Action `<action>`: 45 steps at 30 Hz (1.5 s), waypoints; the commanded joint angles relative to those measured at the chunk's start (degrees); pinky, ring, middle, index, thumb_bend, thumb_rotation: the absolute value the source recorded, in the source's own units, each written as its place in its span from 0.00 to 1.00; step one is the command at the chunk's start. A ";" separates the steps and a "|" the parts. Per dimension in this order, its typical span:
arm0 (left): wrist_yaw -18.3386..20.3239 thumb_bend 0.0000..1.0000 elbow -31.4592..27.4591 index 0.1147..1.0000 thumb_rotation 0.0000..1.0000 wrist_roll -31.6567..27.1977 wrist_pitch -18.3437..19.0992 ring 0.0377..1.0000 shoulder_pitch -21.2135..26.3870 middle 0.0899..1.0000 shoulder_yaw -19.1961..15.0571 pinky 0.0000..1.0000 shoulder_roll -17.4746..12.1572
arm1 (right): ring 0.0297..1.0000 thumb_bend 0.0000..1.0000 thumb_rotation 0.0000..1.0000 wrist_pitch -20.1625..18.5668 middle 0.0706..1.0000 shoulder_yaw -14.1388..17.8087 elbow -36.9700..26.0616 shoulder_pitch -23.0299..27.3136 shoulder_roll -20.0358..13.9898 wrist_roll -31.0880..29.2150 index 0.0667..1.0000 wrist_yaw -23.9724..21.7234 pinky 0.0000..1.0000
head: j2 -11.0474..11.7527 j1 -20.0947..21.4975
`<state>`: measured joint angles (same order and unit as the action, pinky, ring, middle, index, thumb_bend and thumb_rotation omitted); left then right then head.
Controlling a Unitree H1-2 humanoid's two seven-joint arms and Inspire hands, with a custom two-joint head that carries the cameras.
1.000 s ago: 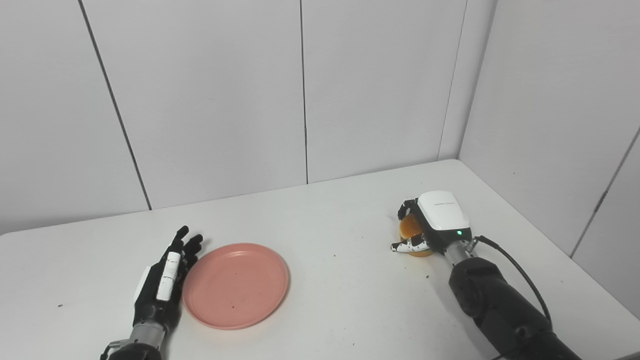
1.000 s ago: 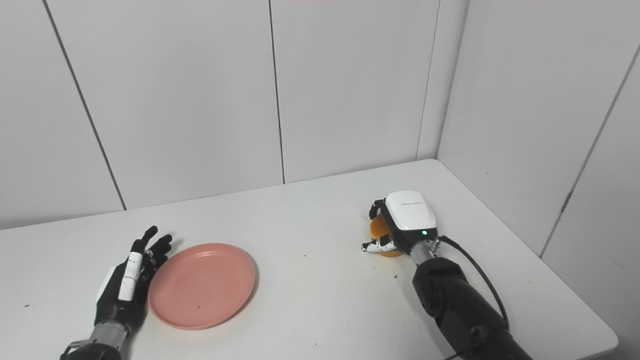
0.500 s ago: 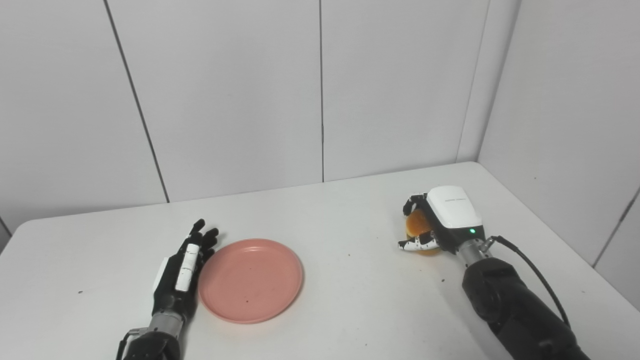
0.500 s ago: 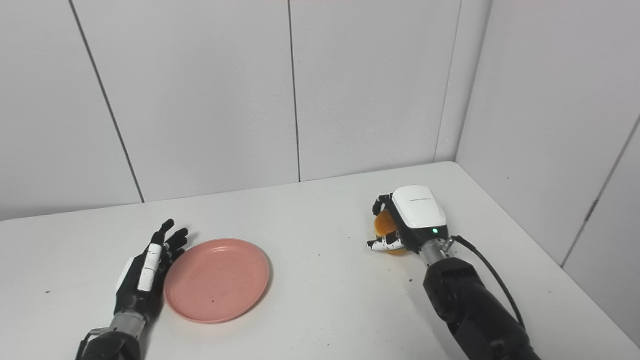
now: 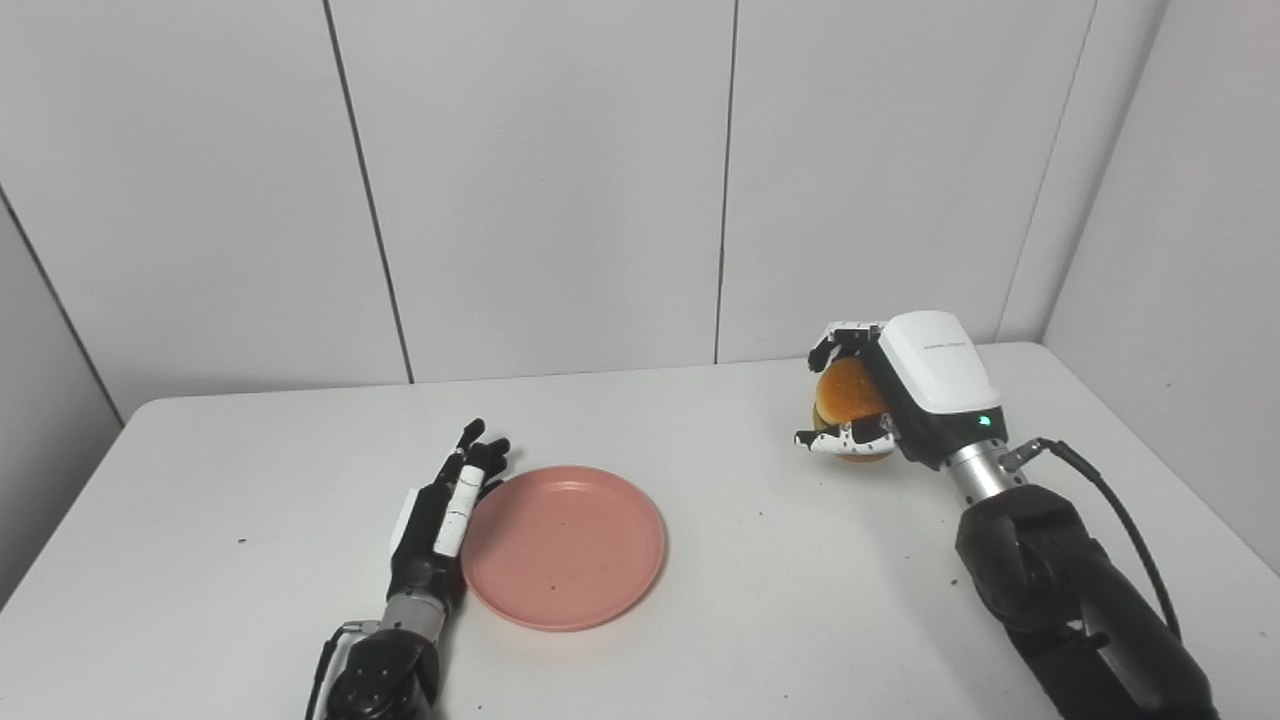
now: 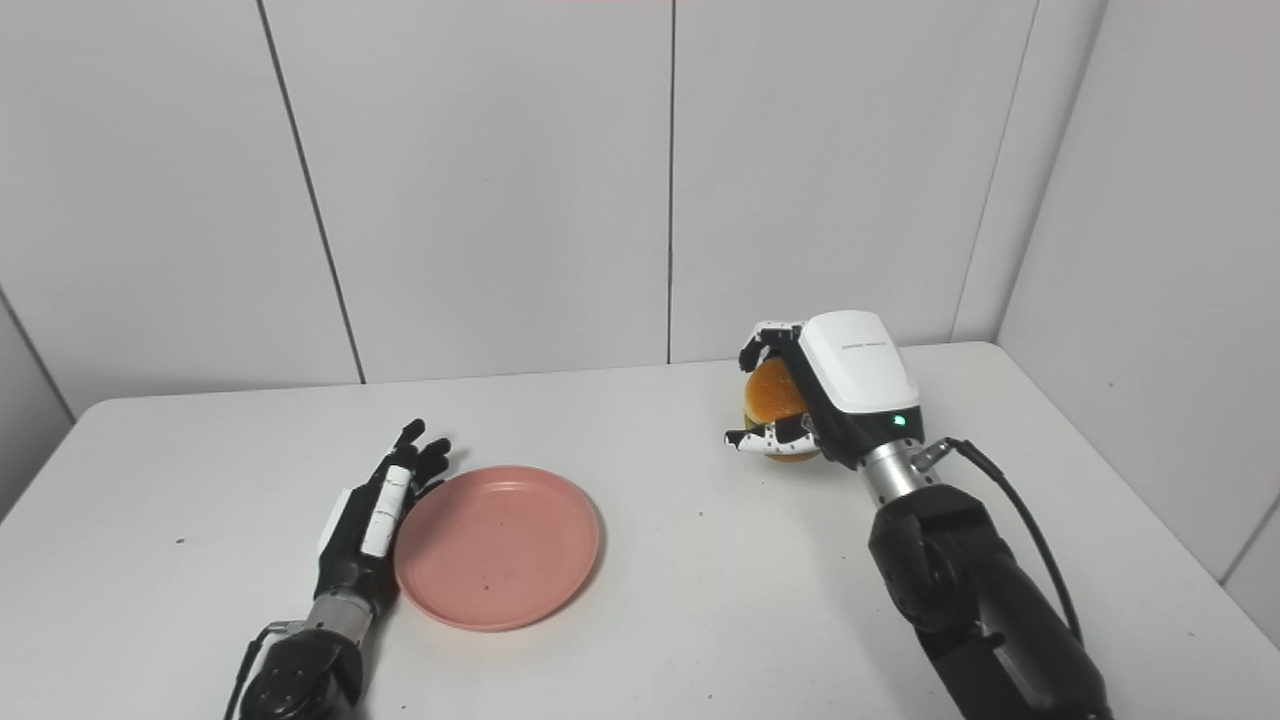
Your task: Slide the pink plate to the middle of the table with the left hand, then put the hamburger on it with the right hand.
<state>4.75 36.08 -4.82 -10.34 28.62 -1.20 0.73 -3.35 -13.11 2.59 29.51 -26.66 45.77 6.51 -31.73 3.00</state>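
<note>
The pink plate [image 5: 565,545] lies flat on the white table [image 5: 200,480], a little left of the middle. My left hand [image 5: 442,518] rests open on its edge against the plate's left rim, fingers straight and pointing away from me. My right hand [image 5: 900,395] is shut on the hamburger [image 5: 846,393], an orange bun held between fingers above and thumb below. The hamburger is lifted off the table, to the right of the plate and well apart from it. Part of the bun is hidden behind the hand's white back.
White wall panels [image 5: 550,180] close the table at the back and on the right. The table's left edge [image 5: 70,520] shows. A black cable [image 5: 1120,510] loops off my right forearm. Small dark specks dot the tabletop.
The camera has shifted, so the whole scene sits further right in the picture. My right hand has lifted the hamburger off the table. The left hand stays against the plate.
</note>
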 commanded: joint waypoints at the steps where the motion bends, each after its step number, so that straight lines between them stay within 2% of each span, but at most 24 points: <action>1: -0.09 0.89 0.39 0.91 0.87 0.74 -0.17 0.90 0.41 0.87 1.25 0.90 1.81 | 0.30 0.52 0.03 2.52 0.38 0.28 -2.18 3.75 0.43 -0.31 0.47 0.07 0.25 | -0.03 -0.86; 6: -1.08 0.89 0.97 0.91 0.87 1.28 -0.64 0.91 0.49 0.87 1.36 0.90 2.50 | 0.30 0.52 0.00 1.68 0.37 -0.35 -3.61 4.22 2.60 -0.03 0.48 -2.08 0.24 | -0.06 -2.58; 14: -1.69 0.86 1.35 0.91 0.88 1.90 -0.82 0.92 0.59 0.87 1.73 0.91 3.10 | 0.32 0.52 0.00 1.76 0.40 -1.50 -2.66 4.84 6.56 -0.02 0.47 -2.44 0.27 | -0.09 -5.45; 17: -1.90 0.86 1.80 0.91 0.88 2.00 -1.22 0.92 0.84 0.87 1.74 0.91 3.08 | 0.33 0.52 0.00 2.82 0.40 -2.17 -0.27 5.62 8.35 -0.10 0.47 -1.38 0.29 | 0.02 -5.95; 21: -2.15 0.83 1.22 0.91 0.88 2.07 -0.74 0.91 0.86 0.86 1.75 0.91 2.99 | 0.29 0.52 0.00 3.94 0.37 -3.18 2.58 6.61 10.18 0.03 0.48 -0.46 0.24 | 0.14 -6.34; 26: -2.57 0.84 1.18 0.90 0.88 2.33 -0.62 0.90 0.85 0.86 1.81 0.89 2.95 | 0.29 0.52 0.01 6.67 0.36 -4.88 6.89 7.64 12.35 0.55 0.48 1.84 0.25 | 0.40 -6.52; 30: -2.57 0.85 1.00 0.91 0.88 2.20 -0.52 0.90 0.65 0.86 1.96 0.88 3.17 | 0.31 0.52 0.01 6.44 0.38 -5.95 8.56 7.85 14.09 0.86 0.49 2.33 0.27 | 0.45 -6.74; 37: -2.11 0.89 1.73 0.91 0.88 1.72 -1.52 0.92 0.49 0.87 2.03 0.89 3.17 | 0.26 0.51 0.01 6.66 0.35 -7.30 12.47 8.54 17.22 0.08 0.48 3.29 0.23 | 0.67 -6.85; 45: -1.90 0.89 2.61 0.90 0.87 1.45 -2.04 0.90 0.58 0.86 1.76 0.88 2.59 | 0.27 0.51 0.01 6.91 0.36 -8.76 17.36 9.88 20.68 -0.51 0.48 4.50 0.24 | 0.99 -6.49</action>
<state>1.87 36.96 -3.27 -11.22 29.10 0.08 2.62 0.85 -22.04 21.02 35.45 -6.67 45.72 9.32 -30.67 -3.43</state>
